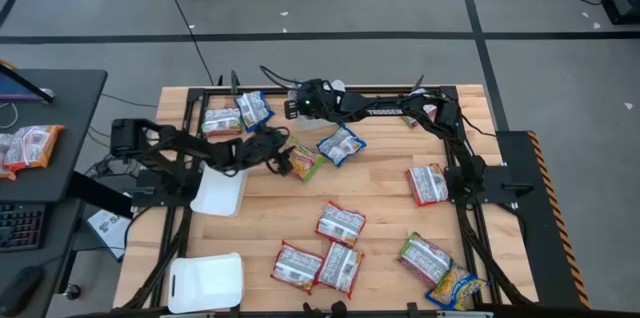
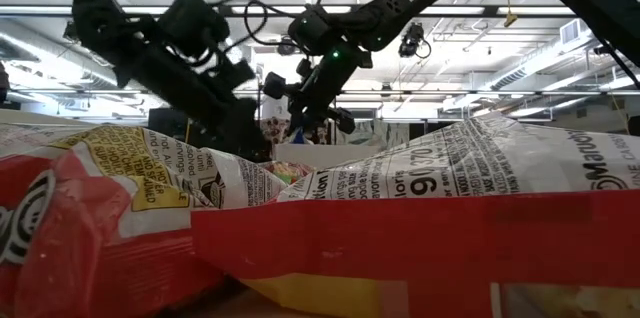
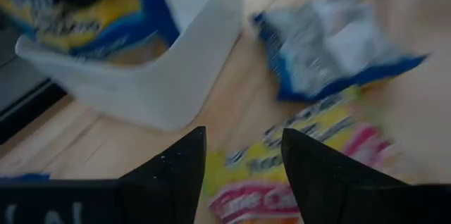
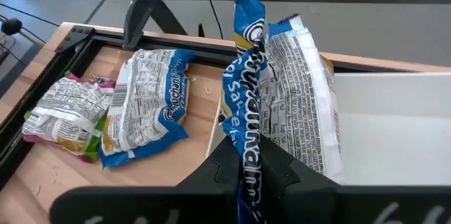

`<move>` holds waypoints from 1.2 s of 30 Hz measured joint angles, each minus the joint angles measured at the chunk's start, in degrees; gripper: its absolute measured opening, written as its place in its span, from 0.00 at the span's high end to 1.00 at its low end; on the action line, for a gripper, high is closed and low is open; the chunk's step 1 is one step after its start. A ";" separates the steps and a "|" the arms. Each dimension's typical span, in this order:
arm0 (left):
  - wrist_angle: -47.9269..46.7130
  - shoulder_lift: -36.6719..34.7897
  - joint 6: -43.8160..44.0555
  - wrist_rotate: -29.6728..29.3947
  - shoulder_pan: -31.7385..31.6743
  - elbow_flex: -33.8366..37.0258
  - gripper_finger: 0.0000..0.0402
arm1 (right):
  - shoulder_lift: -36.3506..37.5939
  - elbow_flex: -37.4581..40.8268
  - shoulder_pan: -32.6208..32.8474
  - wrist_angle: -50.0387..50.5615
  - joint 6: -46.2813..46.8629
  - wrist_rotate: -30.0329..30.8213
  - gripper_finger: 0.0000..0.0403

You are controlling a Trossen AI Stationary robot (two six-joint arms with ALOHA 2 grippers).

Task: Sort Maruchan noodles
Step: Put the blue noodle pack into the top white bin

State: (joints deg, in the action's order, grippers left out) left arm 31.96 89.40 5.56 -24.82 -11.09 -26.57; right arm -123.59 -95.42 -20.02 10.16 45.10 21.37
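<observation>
While the right claw (image 4: pixel 243 171) hangs over the far edge of the desk (image 1: pixel 380 193), we see it pinching the lower edge of a blue-white noodle packet (image 4: pixel 282 83), which stands upright between its fingers just beside a white tray (image 4: pixel 394 125). In the overhead view this claw (image 1: pixel 300 103) sits near the far rail, close to another blue-white packet (image 1: pixel 252 108) and a red-white packet (image 1: pixel 220 120) lying flat there.

The left claw (image 3: pixel 243 160) has its fingers spread with nothing between them, poised just above a green-yellow packet (image 3: pixel 296 160) on the wood. Beside that lies a blue-white packet (image 3: pixel 331 48), and the same white tray (image 3: pixel 141 83) stands close by with the right claw's packet (image 3: pixel 91 5) beside it. From above, we find this claw (image 1: pixel 283 161) near the desk's middle.

More packets are scattered over the near half of the desk: several red-white ones (image 1: pixel 340 223) and a green-yellow one (image 1: pixel 425 256) toward the right corner. Another white tray (image 1: pixel 205 283) rests at the near left corner.
</observation>
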 joint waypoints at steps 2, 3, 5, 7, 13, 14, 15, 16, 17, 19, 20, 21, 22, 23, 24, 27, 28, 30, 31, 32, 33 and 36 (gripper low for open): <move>-1.53 0.59 0.19 0.02 -1.72 0.00 0.49 | 0.00 0.00 0.02 -0.11 1.13 0.13 0.92; -2.40 0.51 0.58 0.00 -2.66 0.00 0.48 | 0.00 0.00 0.05 -0.35 1.91 0.38 0.92; -3.62 0.17 1.26 0.46 -4.80 -0.01 0.46 | 0.00 0.00 0.05 -0.58 3.09 0.69 0.92; -4.04 -0.57 1.17 2.69 -7.19 0.00 0.45 | 0.00 0.00 0.05 -0.12 3.98 1.51 0.92; 1.39 -0.60 -2.60 19.72 -15.20 -0.40 0.45 | -0.04 0.04 0.16 1.96 4.17 2.43 0.92; 1.39 -0.17 -3.59 22.08 -16.40 -0.79 0.45 | -0.04 0.04 0.24 1.89 4.00 2.10 0.92; 1.27 0.26 -4.83 23.44 -17.29 -1.04 0.45 | -0.04 0.04 0.30 1.87 3.98 1.69 0.92; 1.20 0.80 -6.21 24.18 -18.01 -1.37 0.45 | -0.04 0.04 0.34 1.87 3.96 1.33 0.92; 1.22 1.48 -7.48 24.47 -18.51 -1.75 0.45 | -0.04 0.04 0.40 1.87 3.96 0.95 0.92; 1.40 2.99 -9.47 24.53 -18.95 -2.51 0.45 | -0.04 0.04 0.38 1.92 3.97 -0.26 0.92; 1.29 3.71 -10.56 24.61 -19.00 -2.82 0.45 | -0.04 0.04 0.38 2.18 4.06 -0.47 0.92; 1.24 4.53 -11.17 24.73 -18.89 -3.20 0.45 | -0.04 0.04 0.38 2.50 4.29 -0.47 0.92; 1.66 5.48 -12.03 25.23 -18.70 -3.66 0.45 | -0.04 0.04 0.38 2.71 4.42 -0.45 0.92; 2.50 6.28 -12.42 25.98 -18.49 -3.91 0.45 | -0.04 0.04 0.38 2.75 4.58 -0.36 0.92; 3.73 7.25 -12.60 26.78 -18.16 -4.18 0.45 | -0.04 0.04 0.38 2.74 4.81 -0.28 0.92; 7.81 9.83 -12.64 28.02 -16.97 -4.85 0.45 | -0.04 0.04 0.38 2.74 5.47 -0.28 0.92; 8.48 10.52 -12.66 27.96 -16.61 -5.07 0.45 | -0.04 0.04 0.37 2.71 5.35 -0.34 0.92; 8.61 11.76 -12.66 26.75 -15.91 -5.86 0.45 | -0.04 0.04 0.30 2.71 4.90 -0.48 0.91; 8.54 12.10 -12.66 26.07 -15.70 -6.13 0.45 | -0.04 0.04 0.26 2.70 4.60 -0.93 0.90; 8.50 12.29 -12.67 25.42 -15.62 -6.29 0.45 | -0.04 0.04 0.25 2.72 4.57 -1.22 0.89; 8.60 12.42 -12.71 24.98 -15.63 -6.40 0.45 | -0.04 0.04 0.23 2.73 4.21 -1.39 0.88; 8.55 12.45 -12.70 24.63 -15.63 -6.43 0.45 | 0.02 0.04 0.07 2.96 2.69 -1.52 0.82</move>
State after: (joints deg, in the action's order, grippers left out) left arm 40.51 101.84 -7.14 -0.19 -26.72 -32.99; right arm -123.57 -95.37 -19.95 13.12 47.79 19.84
